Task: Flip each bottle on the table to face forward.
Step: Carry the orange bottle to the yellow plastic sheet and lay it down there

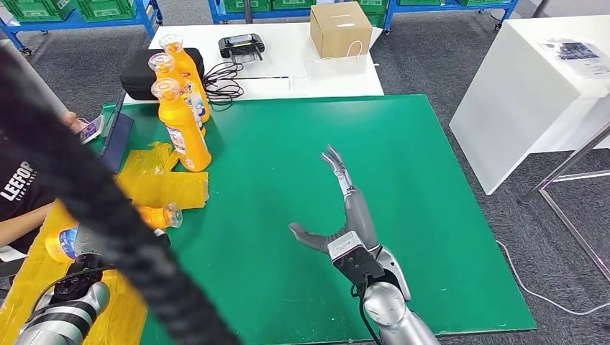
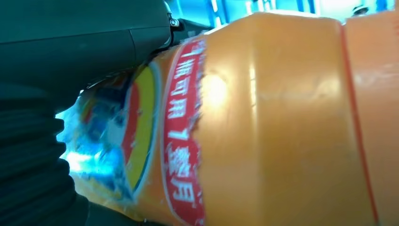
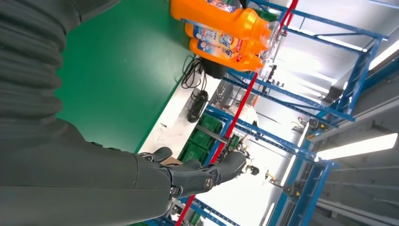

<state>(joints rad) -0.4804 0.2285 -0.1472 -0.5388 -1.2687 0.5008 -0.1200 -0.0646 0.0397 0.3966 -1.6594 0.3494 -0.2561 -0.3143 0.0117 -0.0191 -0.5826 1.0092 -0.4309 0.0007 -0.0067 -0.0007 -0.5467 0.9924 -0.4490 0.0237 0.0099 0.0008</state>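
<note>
Right hand (image 1: 338,215) stretched flat over mid-table, fingers apart and empty, thumb out sideways; left hand (image 1: 86,251) at the left edge, wrapped (fingers mostly hidden) round a lying orange bottle (image 1: 147,215), three bottles (image 1: 181,108) upright near the far-left corner.

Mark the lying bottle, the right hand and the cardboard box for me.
lying bottle (image 1: 155,214), head view, orange neck.
right hand (image 1: 344,219), head view, middle of the hand.
cardboard box (image 1: 341,33), head view, front face.
</note>
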